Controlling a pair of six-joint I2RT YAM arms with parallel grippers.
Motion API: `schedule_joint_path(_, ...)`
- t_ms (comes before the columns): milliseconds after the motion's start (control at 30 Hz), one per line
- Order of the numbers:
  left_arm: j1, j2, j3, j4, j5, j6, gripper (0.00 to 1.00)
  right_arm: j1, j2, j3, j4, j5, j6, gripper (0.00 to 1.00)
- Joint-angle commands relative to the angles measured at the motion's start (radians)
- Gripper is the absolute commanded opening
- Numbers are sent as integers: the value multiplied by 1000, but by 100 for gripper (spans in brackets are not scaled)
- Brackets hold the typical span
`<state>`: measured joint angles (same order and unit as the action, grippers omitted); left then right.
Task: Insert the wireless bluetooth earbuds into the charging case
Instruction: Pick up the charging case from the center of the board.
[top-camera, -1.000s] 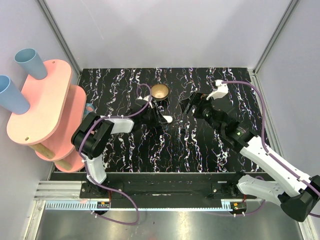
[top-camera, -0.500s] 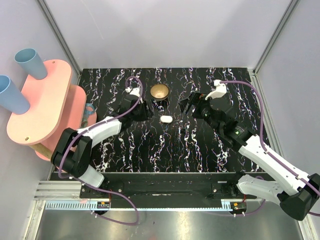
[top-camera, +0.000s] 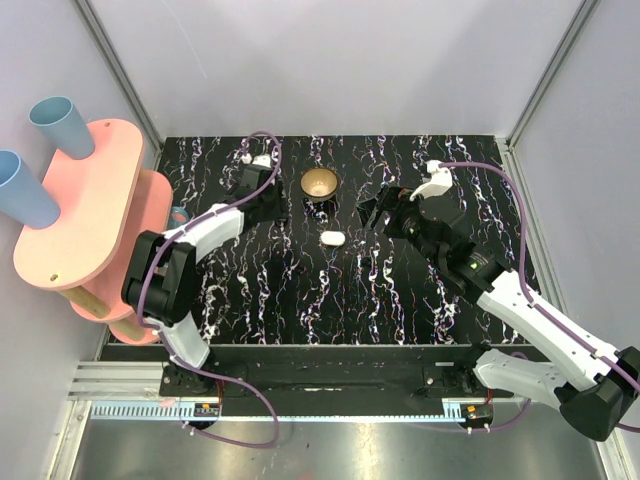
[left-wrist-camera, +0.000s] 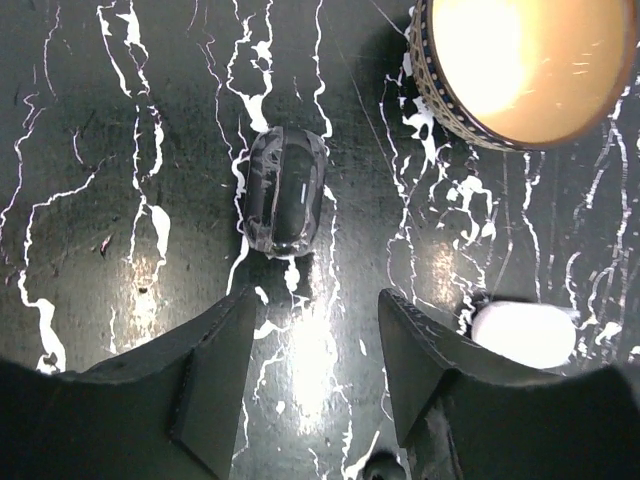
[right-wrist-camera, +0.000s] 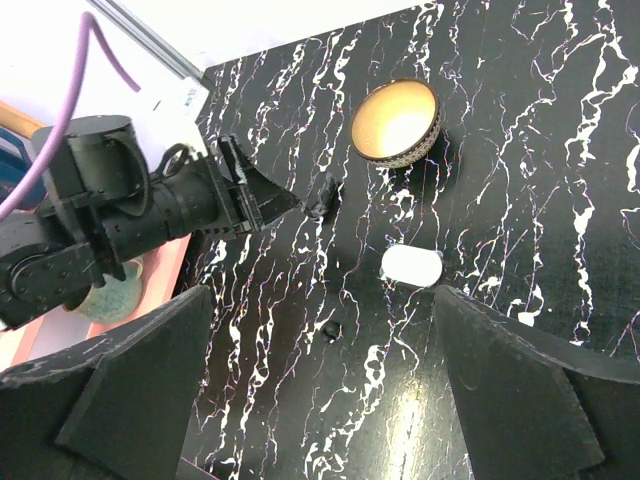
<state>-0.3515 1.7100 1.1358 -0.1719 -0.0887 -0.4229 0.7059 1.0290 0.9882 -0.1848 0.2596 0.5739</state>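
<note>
White oval plastic charging case (top-camera: 332, 239) lies on black marbled worktop (top-camera: 400, 300); left end effector (left-wrist-camera: 315, 300) gapes partly, right end effector (right-wrist-camera: 320, 300) widely, both apparently empty.

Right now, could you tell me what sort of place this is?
Probably an enclosed lab robot cell: left arm and right arm bolted at a black marbled table, plain grey walls, pink shelf with blue cups.

No text, label, brand or number can be read anywhere; the glossy white oval plastic charging case (top-camera: 333, 239) looks unmarked.
</note>
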Motion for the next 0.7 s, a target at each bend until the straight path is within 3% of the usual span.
schedule_joint_path(0,0,69,71,-49,-39,45,57,-9,-17,3,25,-8,-3,100)
schedule_joint_path(667,23,284,245,-69,-52,139,58,-8,-15,0,24,-17,-5,100)
